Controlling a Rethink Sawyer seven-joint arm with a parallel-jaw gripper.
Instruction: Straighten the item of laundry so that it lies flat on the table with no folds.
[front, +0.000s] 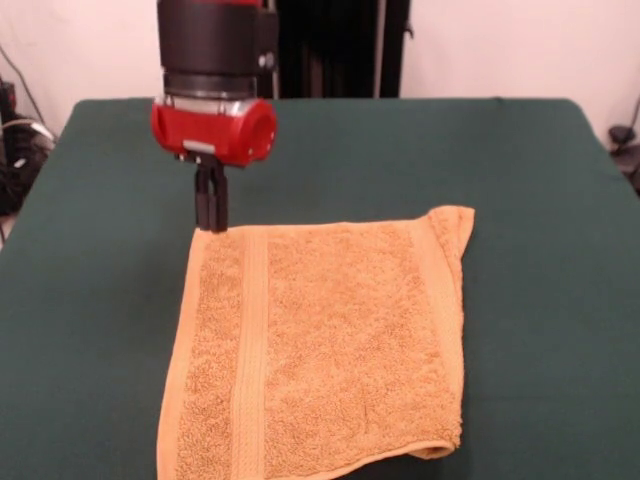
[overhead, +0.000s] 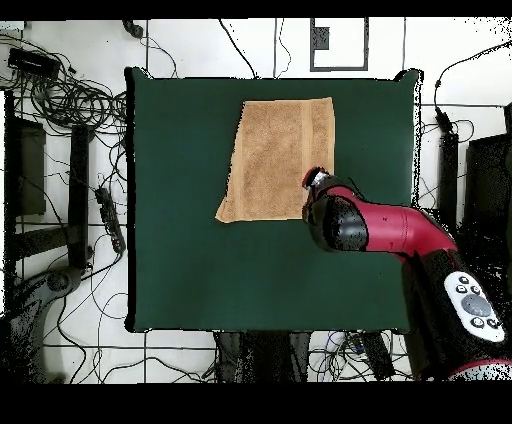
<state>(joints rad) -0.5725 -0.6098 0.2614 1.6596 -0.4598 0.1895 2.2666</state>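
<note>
The orange-tan towel (front: 330, 340) lies spread on the dark green table (front: 90, 300), close to the front edge. Its right border is doubled over in a narrow fold (front: 452, 250) that runs from the far right corner towards the near one. My gripper (front: 211, 226) hangs at a tilt with its fingers shut together and its tips above the towel's far left corner. I cannot see any cloth between the fingers, and the corner lies flat. In the overhead view the towel (overhead: 285, 150) has one slanted side, and the red arm (overhead: 380, 228) covers the gripper at the towel's corner.
Cables and equipment (overhead: 70, 100) lie on the floor around the table (overhead: 200, 270). A black stand (front: 340, 50) rises behind the far edge. The towel's near edge (front: 300, 472) stops just short of the table's front edge.
</note>
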